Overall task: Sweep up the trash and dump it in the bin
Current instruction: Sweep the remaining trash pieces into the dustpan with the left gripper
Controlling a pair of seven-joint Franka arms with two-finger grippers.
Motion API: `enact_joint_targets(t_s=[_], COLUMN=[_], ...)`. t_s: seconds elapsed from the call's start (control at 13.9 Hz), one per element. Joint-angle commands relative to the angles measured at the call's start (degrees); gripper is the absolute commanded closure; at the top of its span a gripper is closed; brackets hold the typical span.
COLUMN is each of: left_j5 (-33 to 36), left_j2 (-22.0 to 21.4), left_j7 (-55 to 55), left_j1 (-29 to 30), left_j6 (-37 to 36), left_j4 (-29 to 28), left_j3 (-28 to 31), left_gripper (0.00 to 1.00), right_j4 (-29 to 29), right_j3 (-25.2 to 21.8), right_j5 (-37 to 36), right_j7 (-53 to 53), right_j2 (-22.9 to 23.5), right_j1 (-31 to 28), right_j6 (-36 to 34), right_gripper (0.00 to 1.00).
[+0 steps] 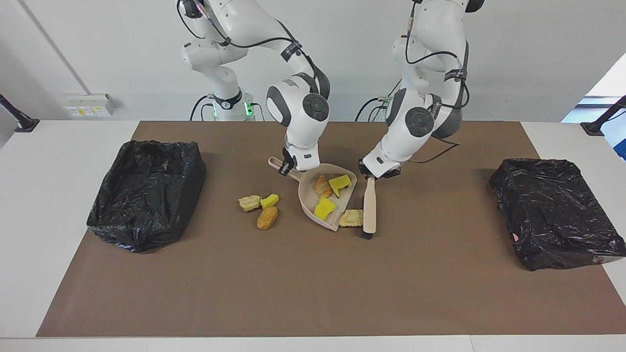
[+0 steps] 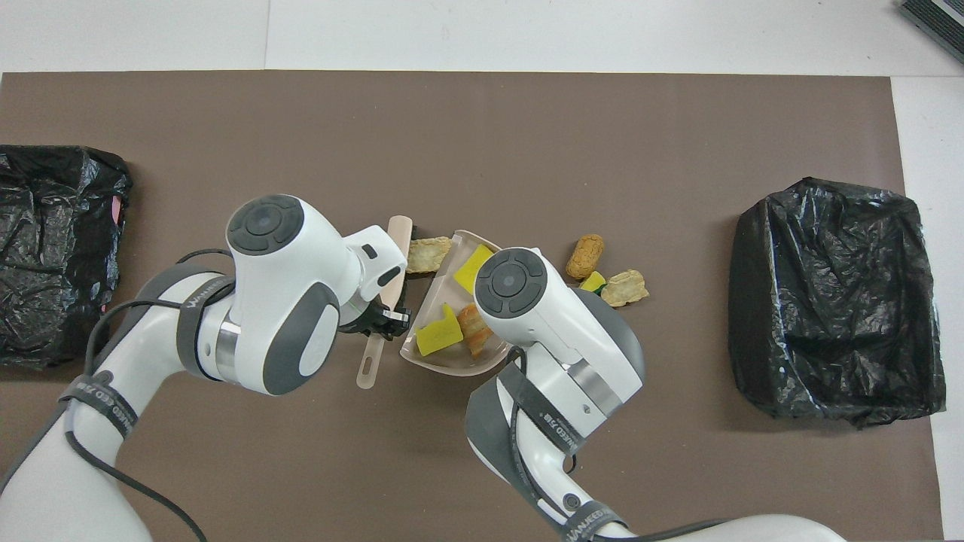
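Note:
My right gripper (image 1: 287,166) is shut on the handle of the beige dustpan (image 1: 305,195), which rests on the mat. Two yellow sponge pieces (image 1: 340,183) and an orange-brown lump (image 1: 322,186) lie in the pan (image 2: 452,361). My left gripper (image 1: 370,175) is shut on the handle of the beige brush (image 1: 369,210), which lies along the pan's mouth. A tan chunk (image 1: 351,217) sits between brush and pan lip. A tan chunk (image 1: 250,202), a yellow piece (image 1: 269,200) and an orange-brown lump (image 1: 267,217) lie beside the pan, toward the right arm's end.
A black-bagged bin (image 1: 146,193) stands at the right arm's end of the brown mat, and it also shows in the overhead view (image 2: 836,301). Another black-bagged bin (image 1: 557,212) stands at the left arm's end.

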Motion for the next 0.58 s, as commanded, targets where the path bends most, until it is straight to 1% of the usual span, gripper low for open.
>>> enact_joint_targets(t_s=[0.0,0.14,0.29,0.5], left_j5=[-1.20,-1.11,-1.02,-1.02], left_j2=[-2.62,-2.53,-2.62,-3.41], left_j7=[0.65,2.21,6.95,7.33], left_j1=[-2.10,-1.14,-0.96,-2.27], left_j6=[-0.96,-1.14,-5.60,-7.64], left_j4=[-2.28,-2.02,-1.58,-1.84], left_j3=[0.78,1.04,1.30,1.13], left_gripper=[1.00,1.00,1.00,1.00], right_j4=[-1.55,-1.55,-1.55,-1.55], right_j3=[0.07,0.07,0.07,0.07], right_j5=[-0.33,-0.33,-0.33,-0.33], right_j7=[2.86,2.95,2.95,2.95], right_j2=[-1.43,-1.43,-1.43,-1.43], right_j1=[-0.03,-0.03,-0.03,-0.03], right_j6=[0.48,0.48,0.48,0.48], right_gripper=[1.00,1.00,1.00,1.00])
